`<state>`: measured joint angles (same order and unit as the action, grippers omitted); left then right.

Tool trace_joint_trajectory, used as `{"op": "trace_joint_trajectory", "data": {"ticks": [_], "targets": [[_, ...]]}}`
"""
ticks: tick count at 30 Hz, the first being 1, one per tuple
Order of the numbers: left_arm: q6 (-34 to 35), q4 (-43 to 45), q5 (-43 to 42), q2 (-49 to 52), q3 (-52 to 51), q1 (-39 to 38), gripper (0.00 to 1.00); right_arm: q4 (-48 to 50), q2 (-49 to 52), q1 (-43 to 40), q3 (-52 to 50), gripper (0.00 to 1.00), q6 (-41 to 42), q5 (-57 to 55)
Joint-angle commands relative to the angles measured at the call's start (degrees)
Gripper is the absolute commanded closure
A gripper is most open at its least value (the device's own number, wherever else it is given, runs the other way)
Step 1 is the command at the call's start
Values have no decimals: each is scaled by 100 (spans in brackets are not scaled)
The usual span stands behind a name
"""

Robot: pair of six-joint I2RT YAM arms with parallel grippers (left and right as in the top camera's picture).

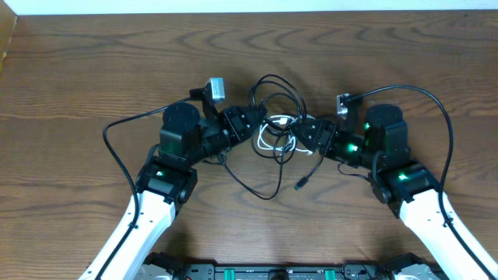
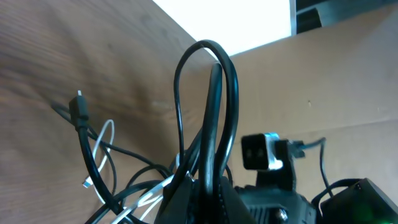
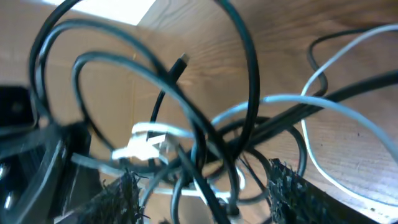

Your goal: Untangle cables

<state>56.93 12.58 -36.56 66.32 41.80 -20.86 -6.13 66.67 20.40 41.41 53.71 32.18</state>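
The cables lie in one tangle (image 1: 277, 124) at the middle of the table, between my two grippers. A black cable (image 1: 274, 87) loops up at the back, and another black cable trails forward to a plug (image 1: 299, 185). The short white cable (image 1: 274, 138) is coiled inside the tangle. My left gripper (image 1: 252, 121) is shut on a black cable loop (image 2: 208, 81) that rises from its jaws (image 2: 208, 190). A black plug (image 2: 79, 107) and the white cable (image 2: 106, 138) lie to its right. My right gripper (image 3: 205, 199) is open, with black strands and the white cable (image 3: 280, 99) between its fingers.
The table is dark wood (image 1: 93, 70), with its far edge along the top of the overhead view. A thicker arm cord (image 1: 117, 152) curves out on the left, and another (image 1: 437, 105) arcs on the right. The arm bases stand at the front edge.
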Motion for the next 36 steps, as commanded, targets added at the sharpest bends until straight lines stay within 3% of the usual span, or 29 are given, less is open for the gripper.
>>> {"op": "trace_joint_trajectory", "data": {"ticks": [1, 4, 10, 18, 23, 28, 32, 36], "targets": [[-74, 39, -52, -11, 52, -153, 92, 4, 9, 240, 7, 37, 761, -872], [-61, 155, -66, -11, 52, -238, 92, -83, 31, 422, 7, 41, 752, -1274], [-55, 1292, -437, -11, 52, -273, 92, -782, 234, 595, 7, 79, 472, -1869], [-168, 1600, -437, -11, 52, -267, 92, -1257, 348, 581, 7, 92, -949, -2354], [-474, 1574, -435, -11, 52, -133, 92, -1379, 341, 402, 7, 96, -1185, -2649], [-588, 800, -66, -11, 52, 72, 91, -1088, 254, 109, 7, 99, -1508, -1285], [-584, -275, 599, -9, 52, 66, 71, -415, 256, -81, 7, 97, -1759, 380], [-566, -1104, 920, -9, 52, 66, 67, 326, 256, -168, 7, 98, -1757, 1648]]}}
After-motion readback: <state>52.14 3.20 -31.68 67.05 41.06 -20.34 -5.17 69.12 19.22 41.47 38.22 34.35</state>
